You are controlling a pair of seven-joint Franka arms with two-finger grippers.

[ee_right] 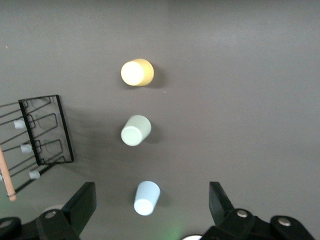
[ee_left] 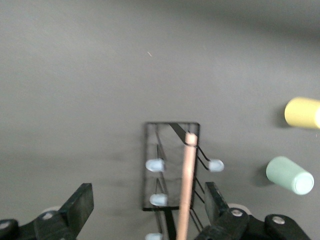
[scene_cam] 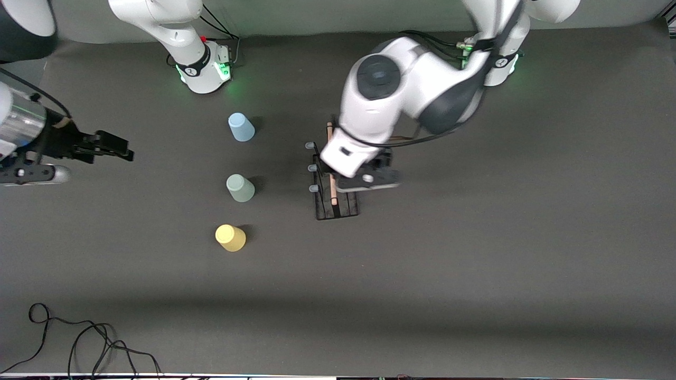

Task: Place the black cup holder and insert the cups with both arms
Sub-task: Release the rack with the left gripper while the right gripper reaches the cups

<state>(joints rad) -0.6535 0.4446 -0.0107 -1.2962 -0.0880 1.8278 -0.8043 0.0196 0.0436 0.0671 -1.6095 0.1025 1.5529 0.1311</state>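
A: Right gripper (scene_cam: 113,148) hangs over the table (scene_cam: 475,264) at the right arm's end, well apart from the black cup holder (scene_cam: 335,203), fingers spread, holding nothing. It's moving.

B: Next, three cups in a row beside the holder, all mouth-down: blue cup (scene_cam: 241,127) farthest from the camera, green cup (scene_cam: 240,188) level with the holder, yellow cup (scene_cam: 230,237) nearest.

A: Then the holder, upright on the table, wooden rod (scene_cam: 332,195) on top, pale-tipped pegs (scene_cam: 312,168) poking out.

B: Left gripper (ee_left: 150,210) is moving well above it, fingers apart and clear of the rod, not clamping.

A: Risk? Coming down crooked, a finger could snag the rod and tip the holder.

B: Or an arm could knock a cup over.
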